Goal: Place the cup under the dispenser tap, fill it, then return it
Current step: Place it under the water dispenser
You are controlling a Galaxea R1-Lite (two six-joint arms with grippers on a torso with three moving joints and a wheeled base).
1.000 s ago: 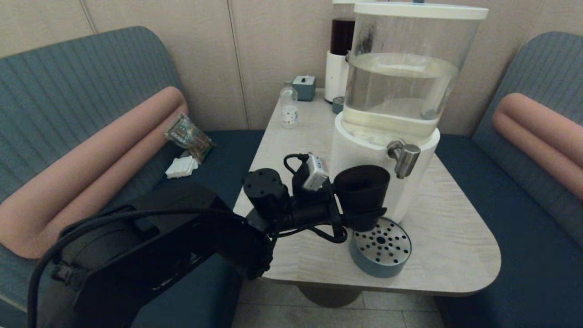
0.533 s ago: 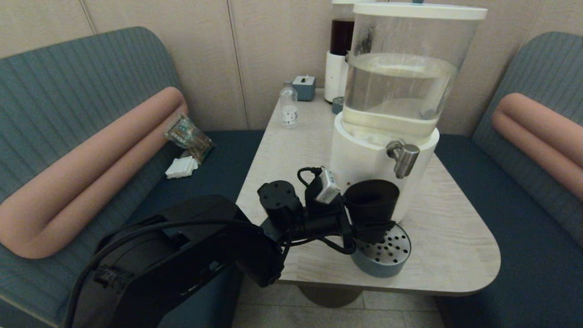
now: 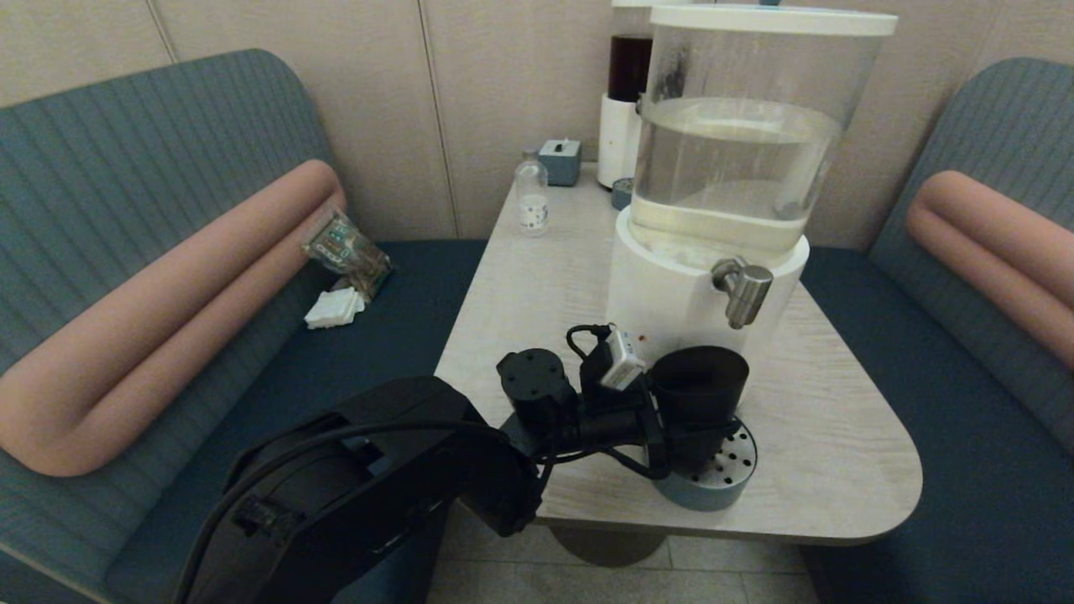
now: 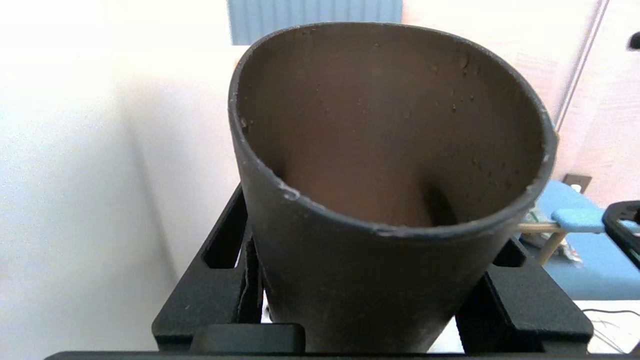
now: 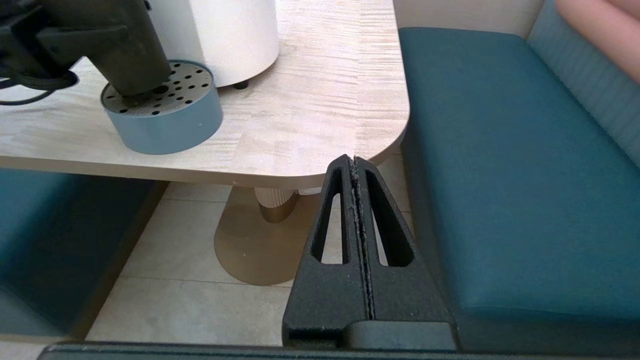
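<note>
Head view, room: I see a booth with teal benches (image 3: 109,168) on both sides, pink bolsters, a beige panelled wall.
Surface: pale wood-grain, rounded corners (image 3: 831,453), on a pedestal foot over tiled floor.
Water tank: large, clear, part full, on a white base (image 3: 663,302) at mid-surface; a narrower dark-liquid dispenser (image 3: 629,75) stands behind it.
Left gripper (image 3: 701,432): clenched around the lower wall of the cup, reaching in from the near edge.
Right gripper (image 5: 356,165): fingers pressed together, holding nothing, parked below the surface's right corner.
Drip tray (image 3: 713,478): blue-grey, perforated steel top, just in front of the white base.
Cup (image 3: 701,390): upright, empty, its foot on or just above the drip tray; I cannot tell which.
Dispenser tap (image 3: 745,289): above the cup and, from this angle, slightly to its right.
Risk: I judge that if the cup's mouth sits off the spout line, water would hit the rim or miss; letting go before the foot is seated could tip it.
</note>
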